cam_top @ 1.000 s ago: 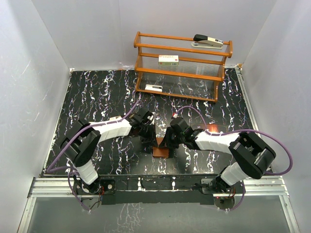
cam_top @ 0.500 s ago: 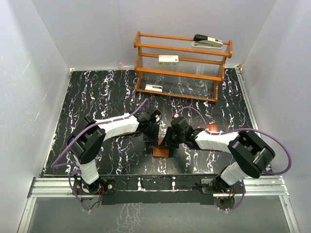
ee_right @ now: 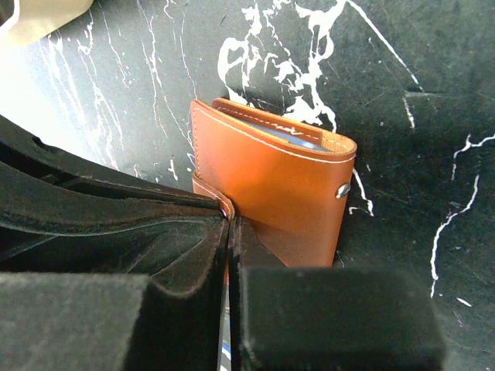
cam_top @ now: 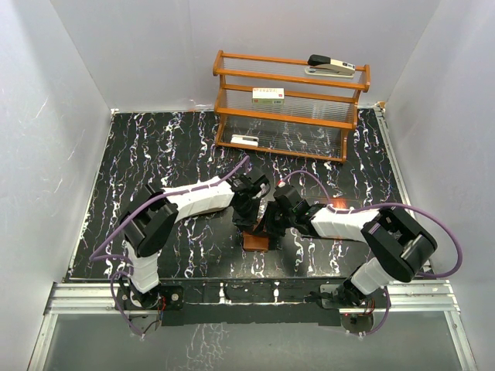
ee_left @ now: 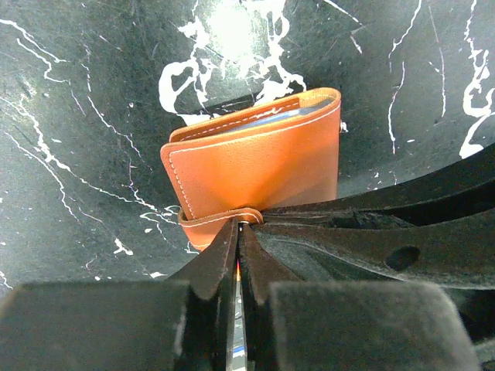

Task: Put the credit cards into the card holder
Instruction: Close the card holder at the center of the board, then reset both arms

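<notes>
Under the card holder [cam_top: 256,241] spreads the black marbled table [cam_top: 155,154], and well behind the card holder stands the wooden rack [cam_top: 290,116], which I leave alone. My left arm [cam_top: 193,202] leans in from the card holder's left and my right arm [cam_top: 340,222] from its right, so both wrists hang just over it.

The card holder lies folded shut and flat on the table, with a bluish edge showing at its open lip. The left gripper [ee_left: 237,232] has its jaws pressed together, with the tips at the closure strap [ee_left: 220,218] partway up the card holder. The right gripper [ee_right: 229,220] is likewise closed, and its tips meet that same strap from the other side. I cannot tell whether either one pinches the strap or merely touches it.

I see none of the credit cards plainly. A small orange patch [cam_top: 338,204] to the right of the card holder, beyond my right forearm, may be one, but it is too small to say.

I judge the step in hand to be freeing the strap so the fold can open. To do it well, I want one gripper pinning the body down while the other peels the strap slowly away from its snap. With both tugging the same tab, I expect the card holder would slide or lift
</notes>
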Robot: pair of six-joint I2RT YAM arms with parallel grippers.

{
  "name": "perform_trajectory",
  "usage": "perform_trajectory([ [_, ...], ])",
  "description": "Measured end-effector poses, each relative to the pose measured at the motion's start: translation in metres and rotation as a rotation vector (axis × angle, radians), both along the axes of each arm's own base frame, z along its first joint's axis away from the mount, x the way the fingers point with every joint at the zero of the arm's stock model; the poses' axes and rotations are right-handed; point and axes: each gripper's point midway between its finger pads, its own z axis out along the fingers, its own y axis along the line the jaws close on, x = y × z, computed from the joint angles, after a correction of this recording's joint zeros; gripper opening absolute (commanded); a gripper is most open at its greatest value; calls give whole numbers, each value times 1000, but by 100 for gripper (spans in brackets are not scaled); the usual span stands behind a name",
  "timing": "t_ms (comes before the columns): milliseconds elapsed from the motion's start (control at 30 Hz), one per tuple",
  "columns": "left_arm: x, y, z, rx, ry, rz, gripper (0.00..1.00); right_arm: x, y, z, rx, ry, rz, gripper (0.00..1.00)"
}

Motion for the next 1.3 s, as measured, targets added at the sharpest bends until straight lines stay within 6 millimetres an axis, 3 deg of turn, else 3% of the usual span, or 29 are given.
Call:
perform_trajectory([
  [133, 0, 0, 1, 6, -14, 1, 0, 2, 1, 6, 6, -15, 3, 14],
  [267, 1, 1, 1, 14, -28, 5, 3, 5, -1, 11, -28, -45, 10, 20],
  [567, 19, -6, 14, -24, -124, 45, 34, 13, -22, 24, -160, -106, 5, 40],
  [667, 31, -4, 38, -68, -191, 80, 40, 16, -26, 42, -164, -148, 0, 45],
  [800, 48, -1, 88, -160, -319, 130, 46, 25, -27, 76, -141, -239, -14, 57],
  [867, 52, 5, 110, -188, -376, 148, 49, 30, -30, 97, -132, -292, -34, 64],
  [900, 55, 10, 121, -196, -409, 159, 51, 32, -32, 106, -128, -319, -45, 73],
  [933, 56, 15, 132, -200, -441, 168, 64, 34, -35, 117, -126, -346, -56, 80],
  [967, 57, 20, 142, -202, -470, 176, 92, 35, -39, 127, -125, -373, -67, 87],
  [1000, 58, 26, 153, -204, -502, 184, 98, 36, -42, 136, -124, -396, -79, 92],
  [1033, 59, 32, 164, -208, -536, 189, 98, 38, -45, 146, -123, -423, -91, 97],
  [1167, 56, 56, 213, -255, -662, 224, 99, 43, -56, 181, -118, -509, -133, 98],
  [1300, 46, 83, 259, -324, -781, 265, 99, 44, -62, 201, -111, -558, -155, 98],
])
